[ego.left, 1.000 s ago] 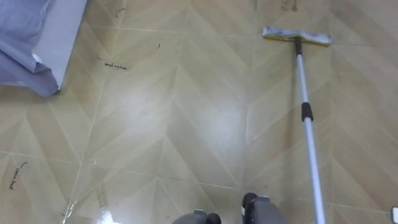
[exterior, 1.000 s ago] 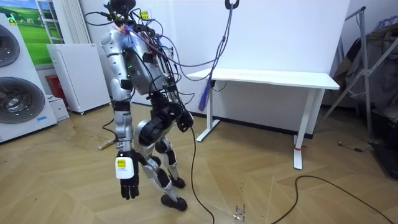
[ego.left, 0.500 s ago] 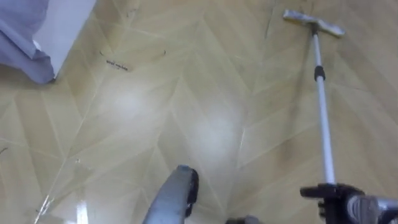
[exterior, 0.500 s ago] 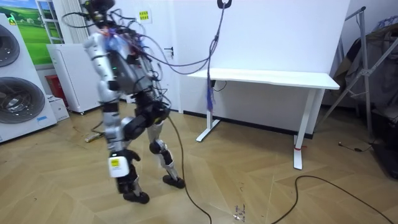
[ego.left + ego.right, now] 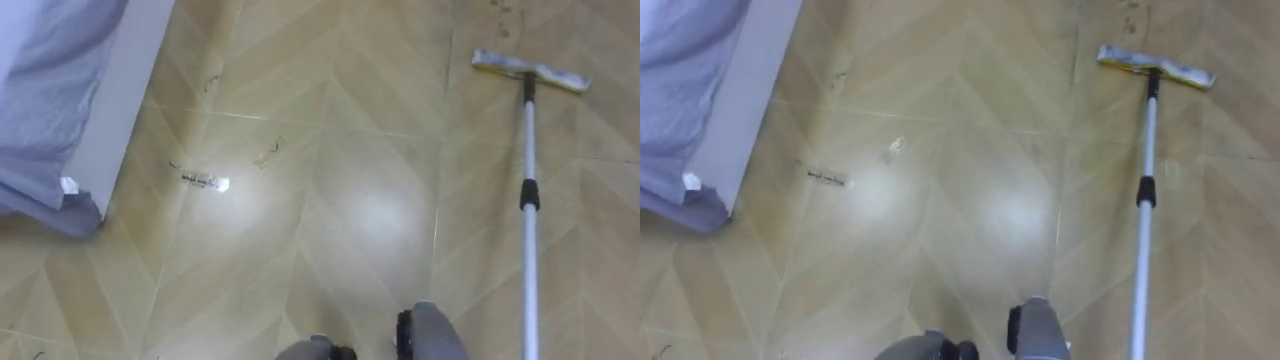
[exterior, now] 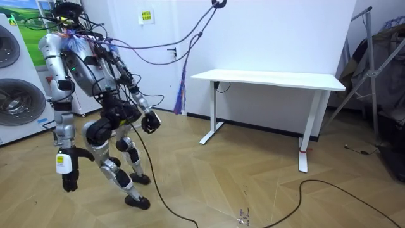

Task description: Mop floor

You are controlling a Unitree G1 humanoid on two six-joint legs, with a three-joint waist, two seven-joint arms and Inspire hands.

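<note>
Floor (image 5: 330, 150): mop (image 5: 528, 150) ahead of R hand (image 6: 150, 122)

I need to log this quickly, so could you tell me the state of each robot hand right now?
Left robot hand: open, holding nothing.
Right robot hand: cannot be told.

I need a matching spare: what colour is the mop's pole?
Silvery white mop pole with a black collar; clearest in the left eye view.

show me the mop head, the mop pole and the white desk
mop head (image 5: 530, 70): left eye view, middle of the flat pad.
mop pole (image 5: 528, 250): left eye view, silver shaft below the dark collar.
white desk (image 6: 272, 78): room view, bare top of the desk.
</note>
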